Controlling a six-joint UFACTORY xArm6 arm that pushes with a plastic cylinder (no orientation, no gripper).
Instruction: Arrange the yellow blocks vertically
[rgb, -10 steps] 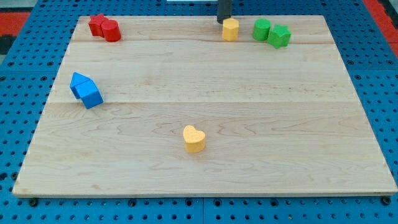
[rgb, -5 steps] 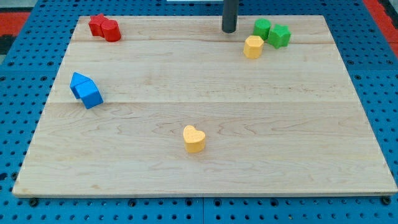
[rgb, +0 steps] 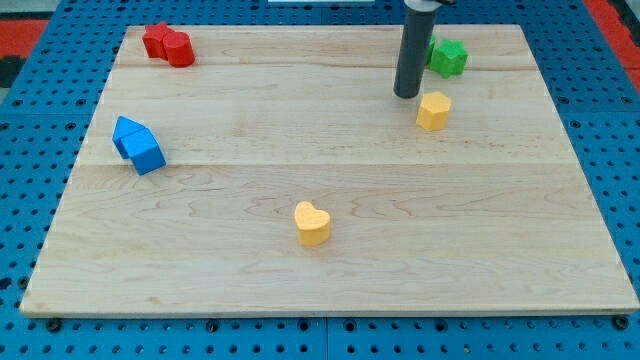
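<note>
A yellow heart-shaped block (rgb: 312, 223) lies low in the middle of the wooden board (rgb: 330, 290). A second yellow block (rgb: 433, 110), small and rounded with flat faces, lies at the upper right. My tip (rgb: 405, 94) rests on the board just to the upper left of that second yellow block, close to it; I cannot tell whether they touch. The dark rod rises from the tip to the view's top.
Two red blocks (rgb: 167, 44) sit together at the board's top left corner. Two blue blocks (rgb: 138, 145) sit together at the left. A green star-shaped block (rgb: 448, 57) lies at the top right, another green block mostly hidden behind the rod.
The upper yellow block has been pushed from the top edge down and to the right, past the green blocks. My tip has followed it, moving down and right.
</note>
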